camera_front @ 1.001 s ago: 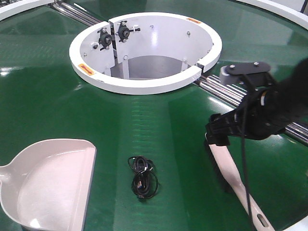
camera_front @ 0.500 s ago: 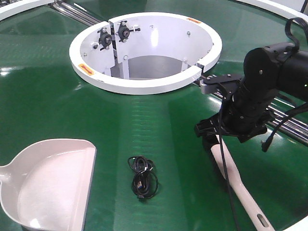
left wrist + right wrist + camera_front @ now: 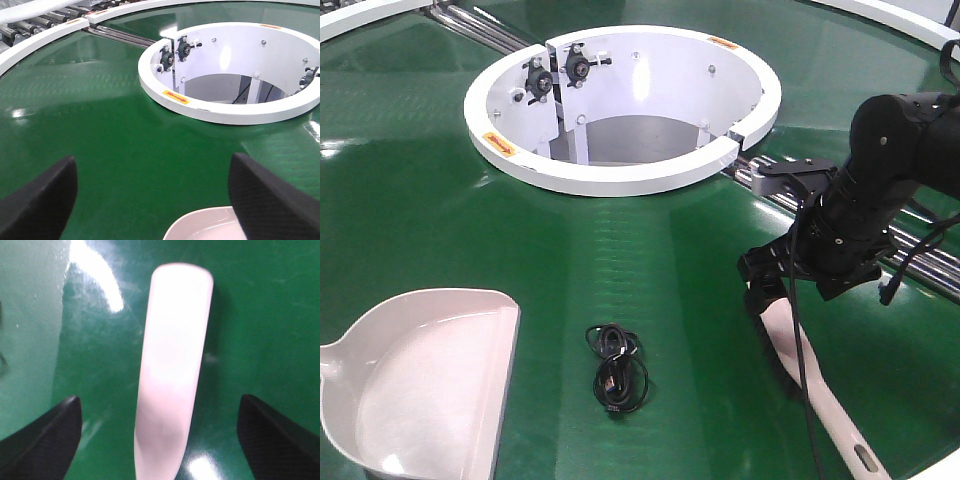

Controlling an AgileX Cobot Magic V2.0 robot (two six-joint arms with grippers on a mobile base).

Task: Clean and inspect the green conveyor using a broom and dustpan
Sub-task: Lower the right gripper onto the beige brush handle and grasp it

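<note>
Over broom (image 3: 802, 368) head | right claw (image 3: 157, 405) angled down, apart astride it | left claw (image 3: 152, 161) apart short of dustpan (image 3: 200, 226)

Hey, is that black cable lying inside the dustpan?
No, the coiled black cable lies on the green conveyor, apart from the dustpan.

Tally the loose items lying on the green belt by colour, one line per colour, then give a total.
Beige: 2, the dustpan and the broom
Black: 1, the coiled cable
Total: 3
</note>
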